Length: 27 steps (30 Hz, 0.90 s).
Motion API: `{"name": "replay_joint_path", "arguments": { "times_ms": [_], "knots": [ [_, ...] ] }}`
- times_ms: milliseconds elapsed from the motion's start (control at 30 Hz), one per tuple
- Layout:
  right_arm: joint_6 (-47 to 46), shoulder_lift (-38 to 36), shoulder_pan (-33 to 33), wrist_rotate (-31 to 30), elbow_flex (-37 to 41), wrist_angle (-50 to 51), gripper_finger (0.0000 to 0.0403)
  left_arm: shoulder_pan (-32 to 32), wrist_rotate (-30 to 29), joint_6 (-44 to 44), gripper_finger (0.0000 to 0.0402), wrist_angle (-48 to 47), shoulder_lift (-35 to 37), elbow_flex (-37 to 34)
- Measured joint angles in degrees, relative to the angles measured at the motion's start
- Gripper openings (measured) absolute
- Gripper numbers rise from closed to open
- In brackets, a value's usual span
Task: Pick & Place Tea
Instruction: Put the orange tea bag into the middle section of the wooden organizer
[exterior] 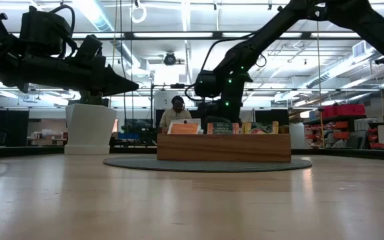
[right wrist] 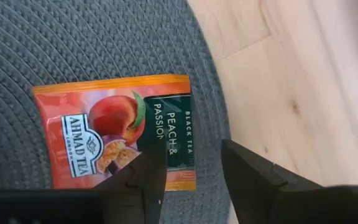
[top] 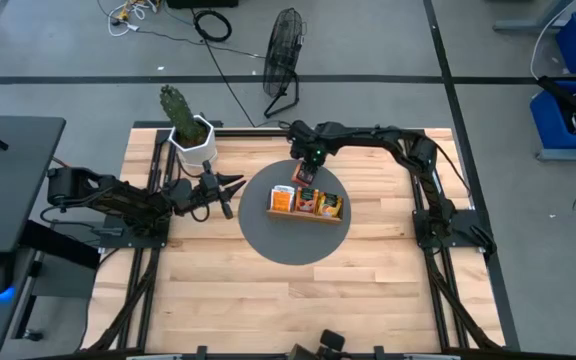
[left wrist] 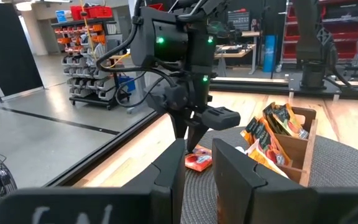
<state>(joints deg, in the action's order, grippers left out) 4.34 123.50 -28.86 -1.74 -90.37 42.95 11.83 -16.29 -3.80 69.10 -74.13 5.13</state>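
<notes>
A single orange peach-tea sachet (right wrist: 114,134) lies flat on the round grey mat (top: 268,235), just beyond the far side of the wooden tray (top: 306,213). Several more sachets (top: 308,202) stand on edge in the tray. My right gripper (right wrist: 191,180) hovers open above the lone sachet's end, pointing steeply down; in the left wrist view it (left wrist: 194,137) hangs a little above the sachet (left wrist: 199,160). My left gripper (top: 230,188) waits level at the mat's left edge, open, with nothing between its fingers.
A white pot with a cactus (top: 190,135) stands at the table's far left, close behind my left gripper. A fan (top: 283,55) is on the floor beyond the far edge. A person (exterior: 177,110) sits beyond the table. Bare wood (top: 298,300) stretches toward the near edge.
</notes>
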Motion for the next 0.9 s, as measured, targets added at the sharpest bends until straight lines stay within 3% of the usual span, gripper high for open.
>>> {"name": "replay_joint_path", "arguments": {
  "times_ms": [133,367,633,900],
  "knots": [
    [2.3,0.0,1.4,-3.5,0.0,-0.5,0.0133,0.0,0.0,-0.3,0.0085,0.0,0.0,0.0],
    [4.2,0.0,2.7,-3.2,0.0,-1.9,0.001,0.0,0.0,-0.4,0.0085,0.0,0.0,0.0],
    [3.9,-2.2,2.7,-5.9,0.0,-3.8,0.0002,0.0,0.0,-0.4,0.0085,0.0,0.0,0.0],
    [1.8,-3.5,1.6,7.2,0.0,0.0,0.0009,0.0,0.0,-0.4,0.0085,0.0,0.0,0.0]
  ]
}}
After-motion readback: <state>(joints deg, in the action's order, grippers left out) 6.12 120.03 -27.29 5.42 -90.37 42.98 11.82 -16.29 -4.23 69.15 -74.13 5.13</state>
